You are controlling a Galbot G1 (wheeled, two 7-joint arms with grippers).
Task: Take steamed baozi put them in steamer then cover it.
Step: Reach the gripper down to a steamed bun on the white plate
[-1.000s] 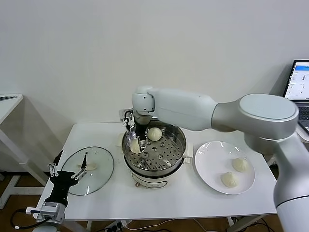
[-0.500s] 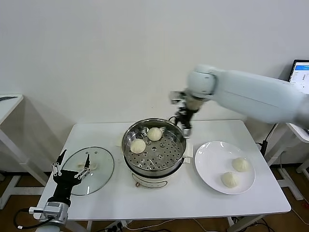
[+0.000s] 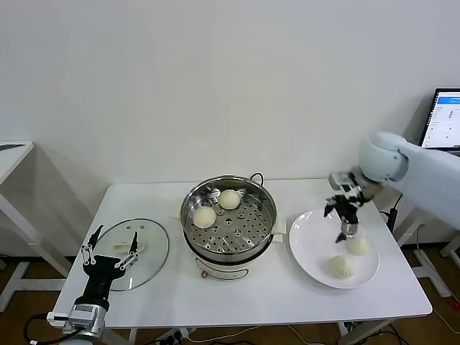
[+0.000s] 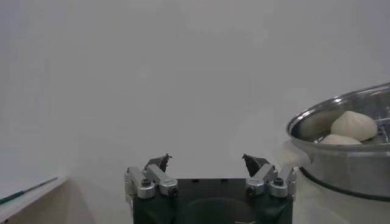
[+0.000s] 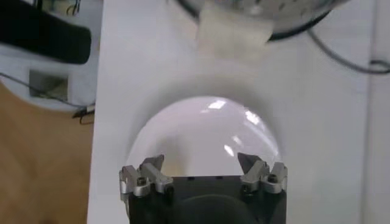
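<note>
The steamer (image 3: 228, 248) stands mid-table with two steamed baozi (image 3: 229, 199) (image 3: 204, 217) on its perforated tray. Two more baozi (image 3: 357, 245) (image 3: 341, 267) lie on the white plate (image 3: 310, 241) to its right. My right gripper (image 3: 342, 219) hangs open and empty just above the plate's far side, close to the farther bun; its wrist view shows the gripper (image 5: 201, 161) over the bare plate (image 5: 207, 128). The glass cover (image 3: 118, 266) lies flat at the table's left. My left gripper (image 3: 110, 248) stands open and empty at the front left beside the cover; its wrist view shows the gripper (image 4: 207, 161), the steamer (image 4: 341, 164) and both baozi (image 4: 353, 125).
A laptop (image 3: 447, 118) sits at the far right edge behind my right arm. A second table (image 3: 11, 154) stands off to the left. A black cable runs behind the steamer. The white table (image 3: 287, 298) has bare room along its front edge.
My right arm has left a baozi in the steamer and swung right, ending over the plate with its gripper open. The left gripper has shifted slightly near the cover.
</note>
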